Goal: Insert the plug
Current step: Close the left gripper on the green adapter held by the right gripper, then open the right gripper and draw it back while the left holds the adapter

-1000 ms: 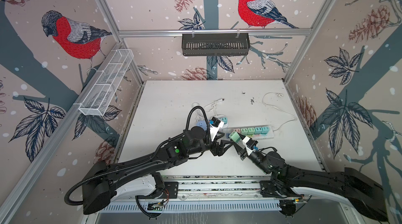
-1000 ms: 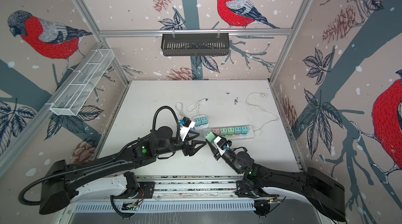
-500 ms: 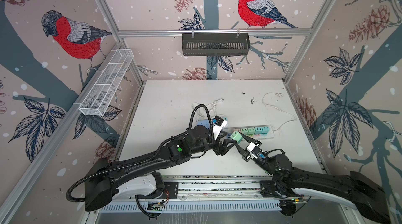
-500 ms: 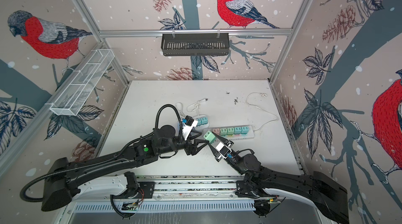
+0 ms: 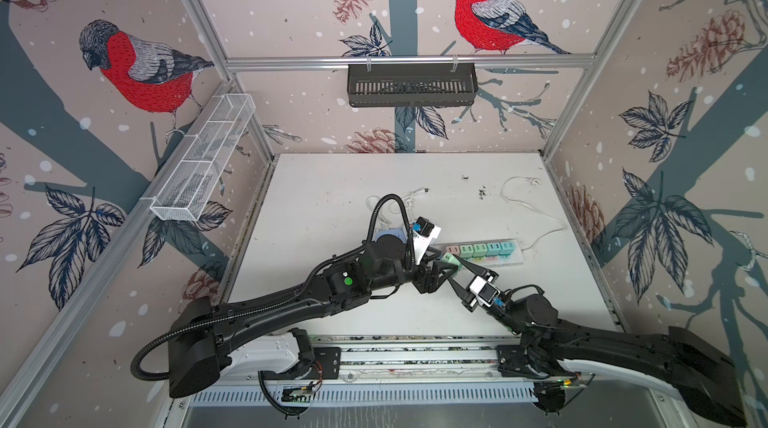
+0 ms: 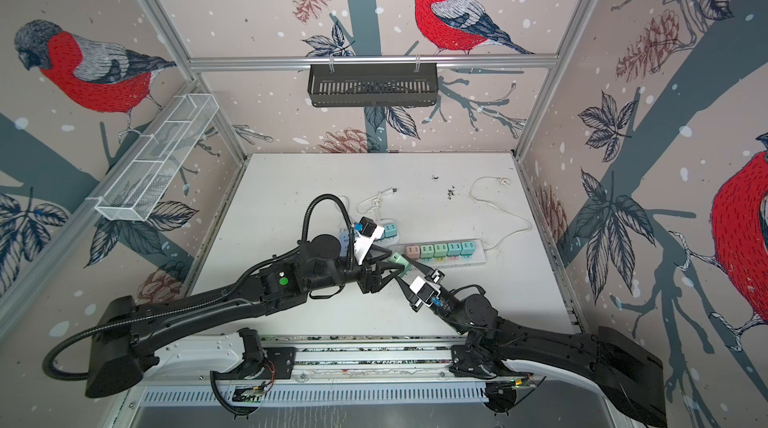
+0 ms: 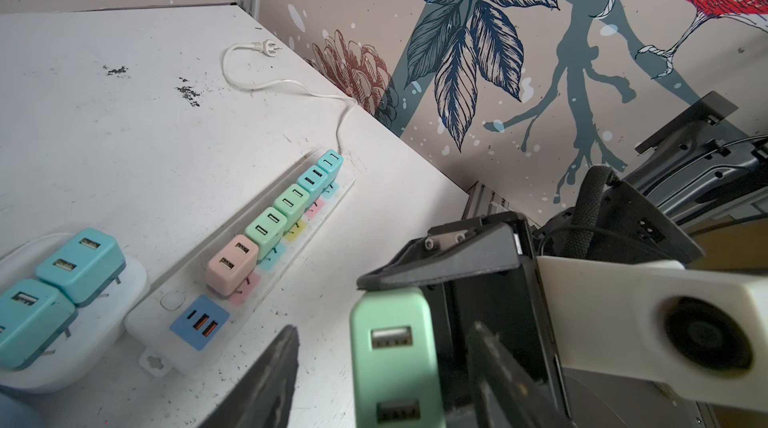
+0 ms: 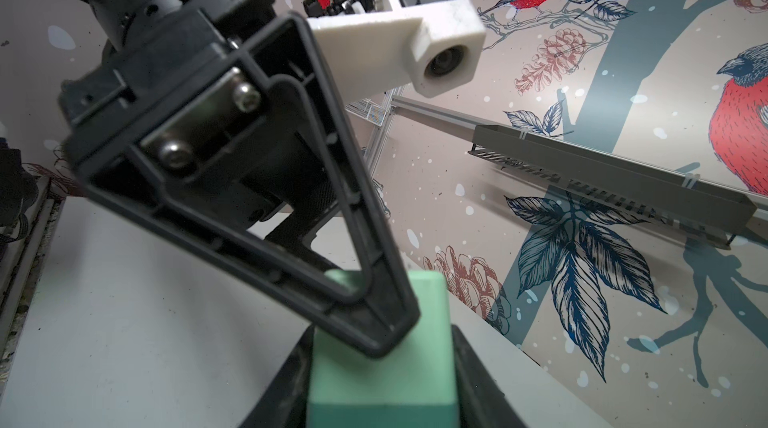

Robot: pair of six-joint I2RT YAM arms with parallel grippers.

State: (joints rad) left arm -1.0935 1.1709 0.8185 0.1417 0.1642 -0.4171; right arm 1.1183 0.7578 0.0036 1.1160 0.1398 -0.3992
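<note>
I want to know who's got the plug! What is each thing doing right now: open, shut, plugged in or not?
Green plug, held, not plugged in.
Right gripper, shut on the plug.
Left gripper, open around the plug.
Strip, five chargers plugged in.
Cord, unplugged, lying on the table.
Teal chargers, two, plugged into another strip.
</note>
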